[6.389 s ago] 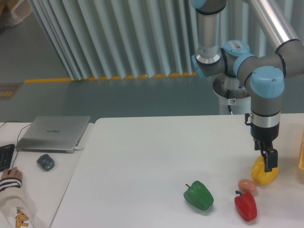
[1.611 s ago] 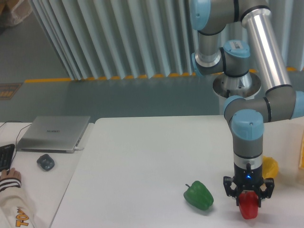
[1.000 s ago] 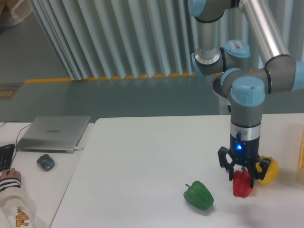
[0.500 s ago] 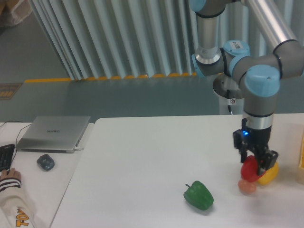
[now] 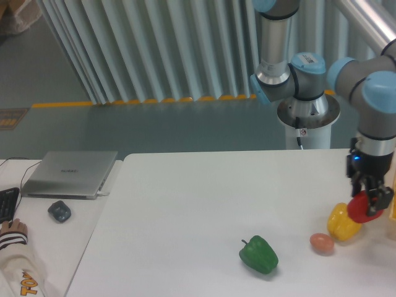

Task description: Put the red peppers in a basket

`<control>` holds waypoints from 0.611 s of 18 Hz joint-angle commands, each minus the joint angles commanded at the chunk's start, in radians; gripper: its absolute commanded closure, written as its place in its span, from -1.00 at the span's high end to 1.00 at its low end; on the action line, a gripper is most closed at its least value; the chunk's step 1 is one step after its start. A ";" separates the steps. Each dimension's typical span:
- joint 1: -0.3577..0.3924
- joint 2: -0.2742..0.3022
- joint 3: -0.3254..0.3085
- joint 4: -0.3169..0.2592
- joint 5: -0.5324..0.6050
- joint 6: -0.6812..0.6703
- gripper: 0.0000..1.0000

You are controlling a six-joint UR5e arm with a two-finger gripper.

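Note:
The red pepper (image 5: 361, 208) hangs above the table at the far right, just right of and slightly over the yellow pepper. My gripper (image 5: 369, 201) is shut on it from above, its dark fingers on either side of the pepper. The basket (image 5: 392, 210) shows only as a thin yellow-orange strip at the right edge of the view, right beside the held pepper.
A yellow pepper (image 5: 342, 223) sits on the white table (image 5: 204, 204) under the held one. A small orange-brown ball (image 5: 322, 243) lies to its left and a green pepper (image 5: 259, 254) further left. A laptop (image 5: 69, 173), a mouse (image 5: 59, 211) and a person's hand (image 5: 13, 230) are at the far left.
The gripper has carried the red pepper to the right and a little up, from over the orange-brown ball to beside the basket strip. The other items have not moved.

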 joint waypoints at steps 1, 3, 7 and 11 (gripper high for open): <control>0.014 0.000 0.000 0.000 0.002 0.040 -0.16; 0.043 -0.002 0.000 -0.003 0.003 0.147 -0.18; 0.069 -0.003 0.003 0.001 0.138 0.285 -0.19; 0.106 -0.012 0.000 0.015 0.144 0.306 -0.18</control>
